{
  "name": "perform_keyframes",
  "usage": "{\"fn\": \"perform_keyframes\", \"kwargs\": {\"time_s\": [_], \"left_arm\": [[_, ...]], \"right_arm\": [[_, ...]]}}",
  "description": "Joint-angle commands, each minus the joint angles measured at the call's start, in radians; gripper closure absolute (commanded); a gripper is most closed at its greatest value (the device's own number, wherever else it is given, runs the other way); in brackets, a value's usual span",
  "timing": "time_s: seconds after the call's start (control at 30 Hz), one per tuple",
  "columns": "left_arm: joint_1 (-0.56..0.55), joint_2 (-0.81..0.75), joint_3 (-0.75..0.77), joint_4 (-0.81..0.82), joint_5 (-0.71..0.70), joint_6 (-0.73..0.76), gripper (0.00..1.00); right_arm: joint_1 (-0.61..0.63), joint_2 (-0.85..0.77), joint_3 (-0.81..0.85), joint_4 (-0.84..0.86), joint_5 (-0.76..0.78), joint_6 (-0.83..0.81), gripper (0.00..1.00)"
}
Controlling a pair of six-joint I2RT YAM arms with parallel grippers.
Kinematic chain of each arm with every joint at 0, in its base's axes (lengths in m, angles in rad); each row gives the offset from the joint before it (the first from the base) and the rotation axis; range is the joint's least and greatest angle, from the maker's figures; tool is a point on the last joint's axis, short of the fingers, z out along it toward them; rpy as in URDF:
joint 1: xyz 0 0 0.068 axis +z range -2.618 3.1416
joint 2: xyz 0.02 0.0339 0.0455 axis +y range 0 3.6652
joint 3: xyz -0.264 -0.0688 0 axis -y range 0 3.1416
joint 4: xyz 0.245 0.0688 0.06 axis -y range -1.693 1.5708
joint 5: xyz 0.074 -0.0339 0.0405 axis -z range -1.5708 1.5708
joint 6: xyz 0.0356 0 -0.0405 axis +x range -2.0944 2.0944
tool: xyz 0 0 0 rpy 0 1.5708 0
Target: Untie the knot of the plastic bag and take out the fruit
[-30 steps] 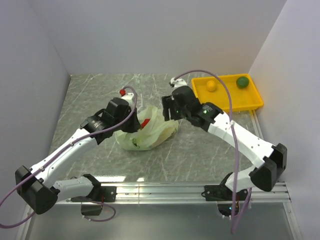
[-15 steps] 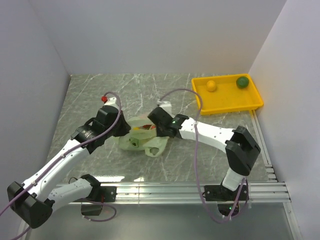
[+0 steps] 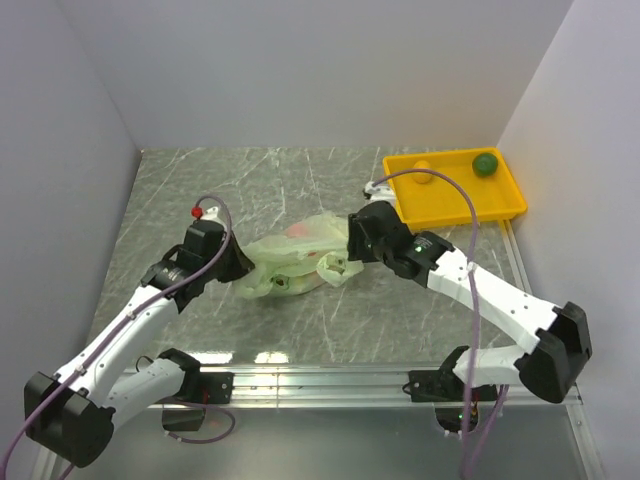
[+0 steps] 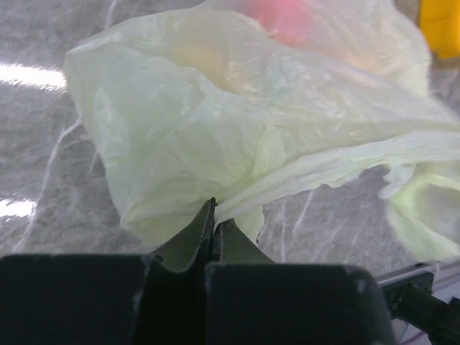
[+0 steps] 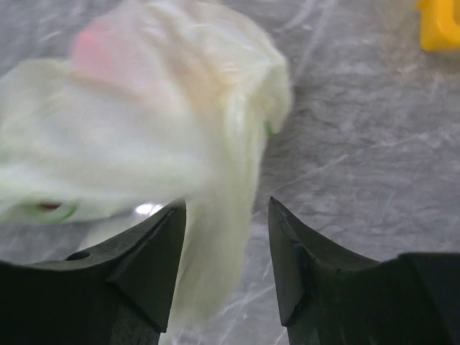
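Observation:
The pale green plastic bag (image 3: pixel 295 262) lies stretched on the table between my two grippers. My left gripper (image 3: pixel 240 266) is at its left end, shut on a fold of the bag (image 4: pixel 237 198). My right gripper (image 3: pixel 350 246) is at its right end and open, with a loose strip of bag (image 5: pixel 215 237) hanging between its fingers. Fruit shows through the film as a red blur (image 4: pixel 280 18) and a pink patch (image 5: pixel 100 50). A bunched handle loop (image 3: pixel 335 268) lies at the bag's right. I cannot make out a tied knot.
A yellow tray (image 3: pixel 500 200) stands at the back right with a small yellow fruit (image 3: pixel 422 170) and a dark green round fruit (image 3: pixel 485 163). The right arm's cable arches over the tray's left part. Grey walls close in left, right and back.
My left gripper has pulled back to the left with the bag fold. My right gripper has moved back to the bag's right end. The bag now lies flatter and more stretched out.

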Motion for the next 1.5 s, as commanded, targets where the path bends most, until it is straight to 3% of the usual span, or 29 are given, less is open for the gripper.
{"fn": "perform_keyframes", "kwargs": {"time_s": [0.0, 0.23, 0.37, 0.47, 0.77, 0.97, 1.13, 1.27, 1.47], "left_arm": [[0.004, 0.029, 0.097, 0.053, 0.109, 0.025, 1.0], [0.004, 0.08, 0.252, 0.015, 0.144, -0.007, 0.99], [0.004, 0.084, 0.277, 0.018, 0.112, -0.011, 0.99], [0.006, 0.098, 0.286, 0.022, 0.12, -0.016, 0.99], [0.004, 0.078, 0.248, 0.018, 0.106, -0.03, 0.99], [0.006, 0.043, 0.173, 0.024, 0.066, -0.051, 1.0], [0.007, 0.004, 0.044, 0.071, -0.111, -0.096, 0.99], [0.018, -0.005, -0.048, 0.101, -0.152, -0.143, 0.99], [0.019, -0.041, -0.124, 0.11, -0.123, -0.154, 1.0]], "right_arm": [[0.116, -0.073, 0.142, -0.052, 0.046, -0.091, 0.42], [0.229, -0.106, 0.231, 0.034, 0.011, -0.128, 0.36], [0.239, -0.02, 0.228, 0.089, -0.196, -0.149, 0.59], [0.249, 0.052, 0.176, 0.175, -0.216, -0.12, 0.69], [0.229, 0.355, 0.208, 0.396, -0.19, -0.062, 0.79], [0.232, 0.501, 0.199, 0.43, -0.194, -0.056, 0.76], [0.307, 0.378, 0.034, 0.365, -0.261, -0.05, 0.73], [0.357, 0.282, -0.155, 0.347, -0.284, 0.005, 0.7], [0.385, 0.216, -0.133, 0.27, -0.242, -0.011, 0.68]]}}
